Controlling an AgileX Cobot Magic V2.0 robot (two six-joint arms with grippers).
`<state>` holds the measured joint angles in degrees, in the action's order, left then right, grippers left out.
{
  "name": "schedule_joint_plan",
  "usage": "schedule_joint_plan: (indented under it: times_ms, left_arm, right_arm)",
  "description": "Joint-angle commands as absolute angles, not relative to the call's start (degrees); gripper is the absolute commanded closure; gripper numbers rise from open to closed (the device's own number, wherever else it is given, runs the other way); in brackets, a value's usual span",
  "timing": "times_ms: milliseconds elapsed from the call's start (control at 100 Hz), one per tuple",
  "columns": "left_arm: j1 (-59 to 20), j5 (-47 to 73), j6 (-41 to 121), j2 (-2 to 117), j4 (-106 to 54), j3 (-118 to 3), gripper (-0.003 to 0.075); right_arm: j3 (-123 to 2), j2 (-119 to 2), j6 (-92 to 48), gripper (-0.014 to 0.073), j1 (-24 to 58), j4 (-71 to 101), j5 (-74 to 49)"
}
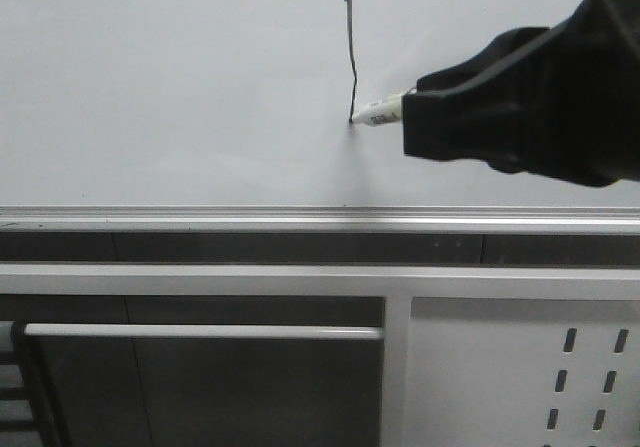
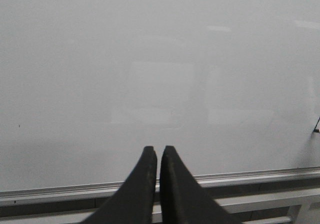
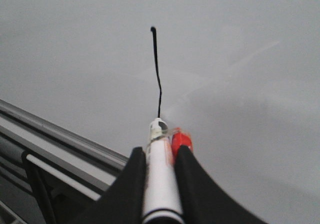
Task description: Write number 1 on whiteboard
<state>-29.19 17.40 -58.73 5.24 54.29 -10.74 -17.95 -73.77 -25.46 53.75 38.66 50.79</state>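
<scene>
Gripping a white marker pen (image 1: pixel 382 113), the right claw (image 1: pixel 425 117) is pressed tip-first to the whiteboard (image 1: pixel 170 87).
The pen tip is seen touching the lower end of the number 1 (image 1: pixel 352 59), a thin black stroke drawn above the silver rail (image 1: pixel 200 214). The left claw (image 2: pixel 158 156) is held closed on nothing, facing bare board.

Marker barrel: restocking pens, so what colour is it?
White marker barrel, with a red piece beside it; clearest in the right wrist view.
</scene>
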Motion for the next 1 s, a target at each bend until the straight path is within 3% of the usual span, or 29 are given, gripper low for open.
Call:
schedule_joint_plan:
  times_ms: [0,330,660,850,990]
  left_arm:
    - [-29.1,14.4,-59.1,5.8,55.4,-12.2,0.0738]
    - [-29.1,14.4,-59.1,5.8,55.4,-12.2,0.0738]
    - [-29.1,12.6,-59.1,5.8,55.4,-12.2,0.0738]
    - [-29.1,-1.5,-55.1,6.4,60.2,-12.2,0.0738]
    - [-29.1,-13.5,-55.0,10.1,77.7,-12.2,0.0738]
  right_arm:
    - [-19.7,-74.5,-25.8,0.0644,53.7,37.8,54.9]
    - [-19.7,-75.2,-25.7,0.0644,55.4,38.2,55.7]
    - [-15.5,-67.2,-25.8,0.0644,67.1,43.7,54.6]
    - [-15.6,-64.8,-25.9,0.0644,68.6,43.8,45.0]
    - [-18.1,-64.4,-25.9,0.0644,68.6,43.8,39.4]
